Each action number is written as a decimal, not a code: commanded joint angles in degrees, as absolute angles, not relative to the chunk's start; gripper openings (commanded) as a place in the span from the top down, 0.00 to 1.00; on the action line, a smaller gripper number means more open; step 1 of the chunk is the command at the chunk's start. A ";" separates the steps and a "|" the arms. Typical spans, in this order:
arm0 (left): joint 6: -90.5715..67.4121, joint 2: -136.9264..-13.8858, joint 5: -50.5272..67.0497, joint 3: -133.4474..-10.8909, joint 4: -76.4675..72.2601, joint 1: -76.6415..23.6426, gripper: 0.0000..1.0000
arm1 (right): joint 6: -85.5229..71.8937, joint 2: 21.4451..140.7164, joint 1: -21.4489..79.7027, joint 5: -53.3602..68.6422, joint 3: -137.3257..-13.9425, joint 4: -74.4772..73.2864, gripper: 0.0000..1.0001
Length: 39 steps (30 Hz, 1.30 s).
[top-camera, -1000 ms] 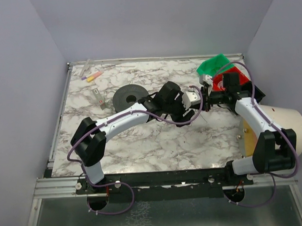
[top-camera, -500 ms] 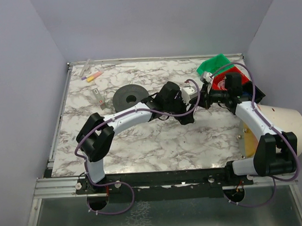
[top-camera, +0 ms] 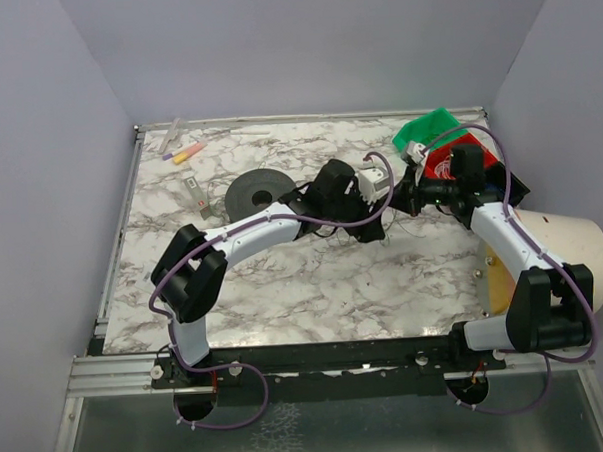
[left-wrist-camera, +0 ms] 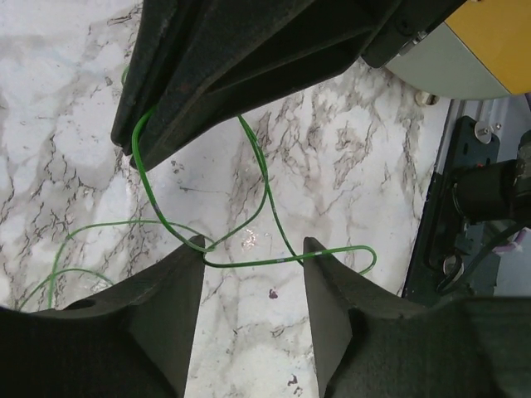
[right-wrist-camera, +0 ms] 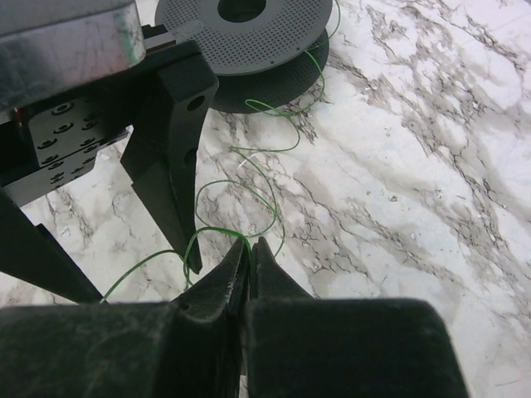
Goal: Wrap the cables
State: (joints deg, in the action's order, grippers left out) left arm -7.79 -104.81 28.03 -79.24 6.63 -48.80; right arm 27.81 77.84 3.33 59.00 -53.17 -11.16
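Here the right tool (right-wrist-camera: 247, 243) pinches a green cable (left-wrist-camera: 257, 264); the left tool (left-wrist-camera: 254, 242) gapes, cable crossing between.

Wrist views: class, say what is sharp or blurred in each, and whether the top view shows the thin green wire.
Left wrist view: thin green wire and white marble tabletop sharp; black left gripper, near the lens, soft. Right wrist view: black perforated spool crisp, shut right gripper blurred at the bottom. Top view: wire hardly discernible.
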 commanded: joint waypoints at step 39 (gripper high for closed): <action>-3.28 -105.92 25.25 -83.88 8.97 -48.70 0.34 | 23.95 77.56 1.23 56.04 -52.05 -7.50 1.00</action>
